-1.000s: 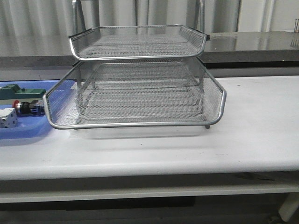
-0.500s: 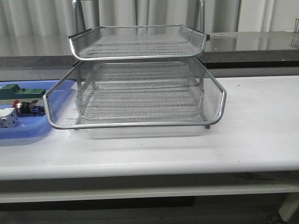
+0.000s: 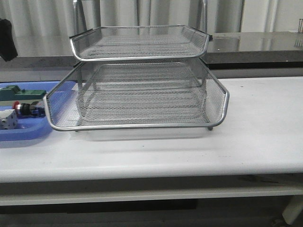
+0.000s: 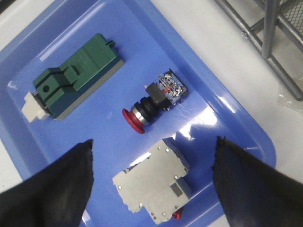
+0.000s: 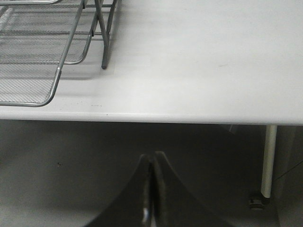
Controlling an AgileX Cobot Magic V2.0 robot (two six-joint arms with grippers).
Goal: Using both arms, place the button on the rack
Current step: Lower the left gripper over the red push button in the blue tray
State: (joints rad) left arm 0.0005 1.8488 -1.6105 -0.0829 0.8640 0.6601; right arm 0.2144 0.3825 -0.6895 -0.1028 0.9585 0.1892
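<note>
Left end effector point(image 4: 151, 189) is held open above the button point(image 4: 154, 101); small, rigid, light, it is best gripped across its black collar.

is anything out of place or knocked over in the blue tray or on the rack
Nothing stands out. The button lies on its side in the blue tray between the green block and the white block; the rack stands level.

Showing no readable text, label, brand, number or sign in any view. Carrying only tiny blurred marks, too small to make out, on the blue rear block of the button point(image 4: 156, 100) and the face of the white block point(image 4: 154, 186).
</note>
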